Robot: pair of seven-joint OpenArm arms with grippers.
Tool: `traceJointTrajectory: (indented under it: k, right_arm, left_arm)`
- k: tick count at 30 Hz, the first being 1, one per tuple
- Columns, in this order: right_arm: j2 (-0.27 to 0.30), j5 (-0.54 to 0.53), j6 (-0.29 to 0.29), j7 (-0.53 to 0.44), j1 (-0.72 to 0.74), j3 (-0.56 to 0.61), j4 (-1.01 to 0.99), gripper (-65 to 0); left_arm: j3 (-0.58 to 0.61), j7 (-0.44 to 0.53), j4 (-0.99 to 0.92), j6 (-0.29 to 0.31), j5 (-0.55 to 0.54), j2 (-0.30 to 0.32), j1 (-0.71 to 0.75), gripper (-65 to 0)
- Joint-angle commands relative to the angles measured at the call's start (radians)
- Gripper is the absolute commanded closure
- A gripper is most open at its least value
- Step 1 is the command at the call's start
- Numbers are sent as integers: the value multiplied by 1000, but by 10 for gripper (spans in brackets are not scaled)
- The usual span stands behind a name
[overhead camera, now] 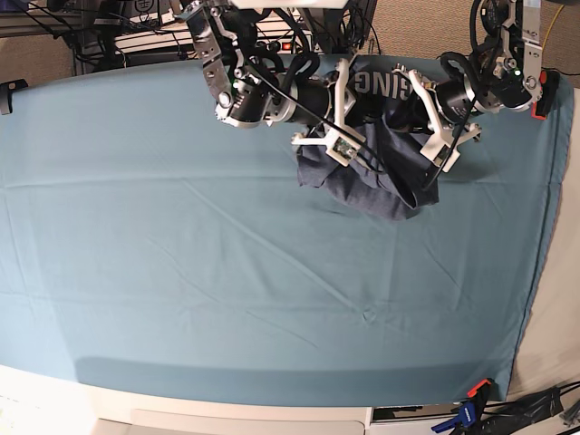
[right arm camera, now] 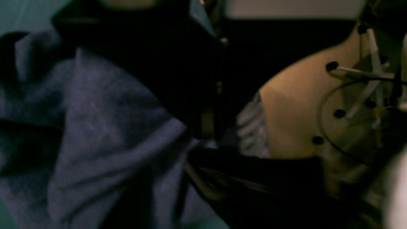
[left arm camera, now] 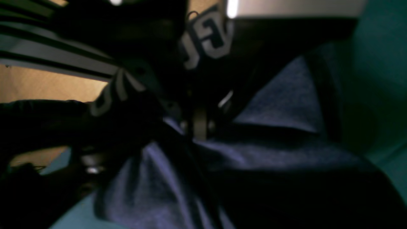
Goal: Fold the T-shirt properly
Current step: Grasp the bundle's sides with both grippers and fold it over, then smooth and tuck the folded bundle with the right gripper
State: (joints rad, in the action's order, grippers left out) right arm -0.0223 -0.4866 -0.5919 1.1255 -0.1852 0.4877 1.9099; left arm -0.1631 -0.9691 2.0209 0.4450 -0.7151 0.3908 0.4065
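My left tool (overhead camera: pixel 433 172) is clenched on a pinch of the T-shirt (overhead camera: pixel 376 177), and my right tool (overhead camera: pixel 355 152) is clenched on another pinch just beside it. I judge I am holding two points of one edge so the cloth can be raised and spread before any fold. The shirt hangs bunched between the tools near the far edge of the desk (overhead camera: pixel 181 272), toward its far right corner, with its lower part resting on the teal cloth.

The base view shows both arms and the whole crumpled heap at once. The left wrist view shows the white lettering (left arm camera: pixel 206 36) turned up above dark folds. The right wrist view shows slate fabric (right arm camera: pixel 95 111) gathered at the tool and some of the pale lettering beside it.
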Motion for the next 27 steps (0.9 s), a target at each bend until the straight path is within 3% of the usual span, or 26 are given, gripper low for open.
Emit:
traceJointTrajectory:
  k: [1, 8, 13, 20, 27]
  right_arm:
    - [-11, -42, -5, -24, 8, 14, 41, 0]
    - [-11, -44, -22, -21, 7, 150, 125, 0]
    - [-10, 76, -18, -21, -14, 185, 125, 0]
    - [28, 266, 44, -73, -16, 127, 124, 0]
    - [39, 399, 138, -219, 6, -63, 117, 0]
  left_arm:
    - [-5, 19, 17, 2, -10, 8, -2, 0]
    - [-5, 19, 17, 2, 23, 8, -1, 0]
    - [-5, 19, 16, 2, 24, 8, 13, 0]
    - [-5, 19, 16, 2, 23, 8, 18, 0]
    - [-5, 26, 17, 2, 22, 8, 18, 0]
